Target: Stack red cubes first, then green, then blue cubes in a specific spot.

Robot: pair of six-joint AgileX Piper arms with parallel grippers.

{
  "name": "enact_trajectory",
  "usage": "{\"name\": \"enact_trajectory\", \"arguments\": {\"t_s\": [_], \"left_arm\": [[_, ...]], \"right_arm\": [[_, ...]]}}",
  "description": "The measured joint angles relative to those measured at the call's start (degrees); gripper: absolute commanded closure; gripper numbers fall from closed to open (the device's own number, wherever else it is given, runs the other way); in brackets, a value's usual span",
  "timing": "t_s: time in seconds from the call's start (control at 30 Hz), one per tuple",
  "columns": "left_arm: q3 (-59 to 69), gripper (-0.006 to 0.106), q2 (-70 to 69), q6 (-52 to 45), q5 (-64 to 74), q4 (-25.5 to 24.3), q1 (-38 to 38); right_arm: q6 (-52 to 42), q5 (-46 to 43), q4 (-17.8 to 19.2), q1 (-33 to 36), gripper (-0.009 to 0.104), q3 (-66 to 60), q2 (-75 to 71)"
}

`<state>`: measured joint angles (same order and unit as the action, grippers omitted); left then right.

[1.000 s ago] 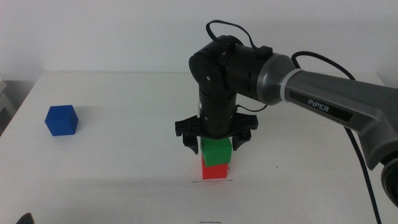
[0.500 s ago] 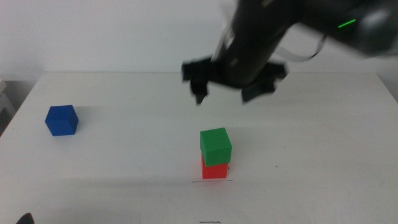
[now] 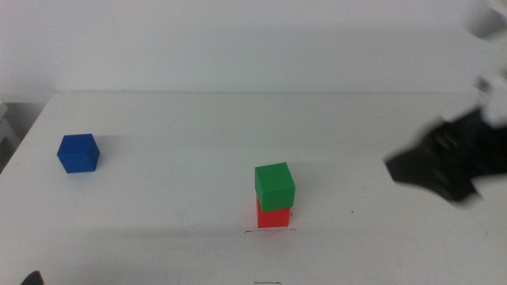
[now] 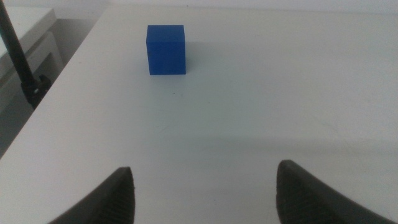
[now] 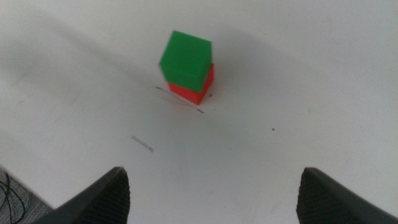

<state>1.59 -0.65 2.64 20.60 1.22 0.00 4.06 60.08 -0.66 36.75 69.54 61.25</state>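
Your right gripper (image 3: 444,170) hangs blurred at the table's (image 3: 174,127) right side, jaws spread and empty. The green cube (image 3: 274,186) sits on the red cube (image 3: 273,216) near the front centre. The blue cube (image 3: 78,153) rests far left, ahead of your wide-open left gripper (image 4: 202,190).

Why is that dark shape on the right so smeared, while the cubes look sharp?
Middle view: the right hand is motion-blurred, while the green cube, red cube and blue cube stay crisp. Right wrist view: the stack is slightly blurred with a soft shadow. Left wrist view: even light, no glare.
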Motion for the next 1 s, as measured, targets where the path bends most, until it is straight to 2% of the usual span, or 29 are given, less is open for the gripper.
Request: {"name": "enact_trajectory", "arguments": {"t_s": [0.2,0.47,0.73,1.0], "left_arm": [[0.0,0.026,0.0,0.0,0.0,0.0,0.0],[0.0,0.026,0.0,0.0,0.0,0.0,0.0],[0.0,0.026,0.0,0.0,0.0,0.0,0.0],[0.0,0.026,0.0,0.0,0.0,0.0,0.0]], "right_arm": [[-5.5,-3.0,-1.6,0.0,0.001,-7.6,-9.9],[-6.5,-3.6,-1.7,0.0,0.001,-7.8,-10.9],[-6.5,-11.4,-1.7,0.0,0.001,-8.1,-14.9],[-6.6,-13.1,-1.7,0.0,0.001,-8.1,-15.8]]}}
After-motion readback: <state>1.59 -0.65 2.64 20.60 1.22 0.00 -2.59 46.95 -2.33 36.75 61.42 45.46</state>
